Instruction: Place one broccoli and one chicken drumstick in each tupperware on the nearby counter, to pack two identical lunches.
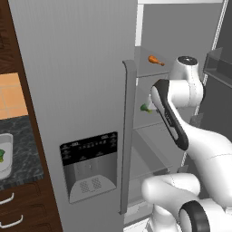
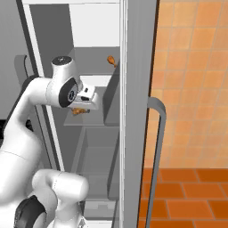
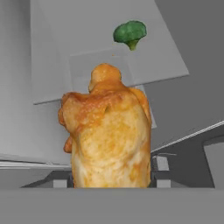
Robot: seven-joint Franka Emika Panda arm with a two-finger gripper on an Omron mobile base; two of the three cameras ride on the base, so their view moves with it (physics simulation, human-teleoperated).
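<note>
My gripper (image 3: 111,177) reaches into the open fridge and is shut on a golden chicken drumstick (image 3: 107,135), which stands between the finger tips. From the right base view the same drumstick (image 2: 79,111) hangs under the hand just over a middle shelf. A broccoli (image 3: 130,33) lies further back on that shelf, and the left base view has this broccoli (image 1: 146,108) beside my forearm. A second drumstick (image 1: 156,60) rests on the shelf above. At the far left, a white tupperware (image 1: 5,156) holding something green sits on the marbled counter (image 1: 25,136).
The grey fridge door (image 1: 77,113) with its dispenser and long handle (image 1: 128,136) stands between the fridge opening and the counter. The other door's edge and handle (image 2: 156,147) close off the right side. Grey shelves and a deep bin (image 2: 95,156) lie below the hand.
</note>
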